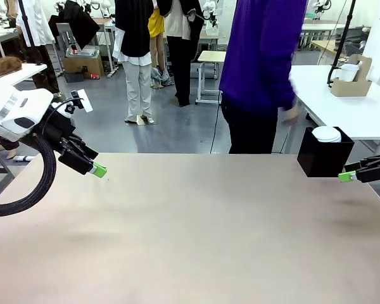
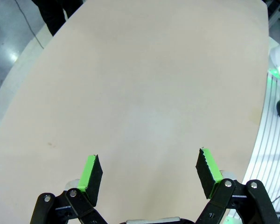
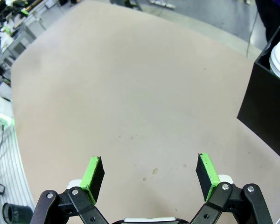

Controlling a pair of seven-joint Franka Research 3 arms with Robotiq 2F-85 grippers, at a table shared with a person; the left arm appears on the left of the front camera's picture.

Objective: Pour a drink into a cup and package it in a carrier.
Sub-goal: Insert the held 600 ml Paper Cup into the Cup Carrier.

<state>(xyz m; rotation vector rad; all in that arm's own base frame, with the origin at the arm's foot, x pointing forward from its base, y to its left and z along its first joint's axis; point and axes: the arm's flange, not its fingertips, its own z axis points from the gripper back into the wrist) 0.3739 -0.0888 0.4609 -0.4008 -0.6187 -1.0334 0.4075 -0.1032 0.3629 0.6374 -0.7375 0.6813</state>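
Both grippers, left [image 2: 148,173] and right [image 3: 149,173], hover with jaws wide and empty over your bench [image 1: 196,228]; the carrier [image 1: 353,79] sits on a far table, so wait for the person [image 1: 263,69] to bring it.

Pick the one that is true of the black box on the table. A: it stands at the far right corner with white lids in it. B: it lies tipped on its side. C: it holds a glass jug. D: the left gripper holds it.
A: the black box stands upright at the table's far right corner, with white lids showing at its top.
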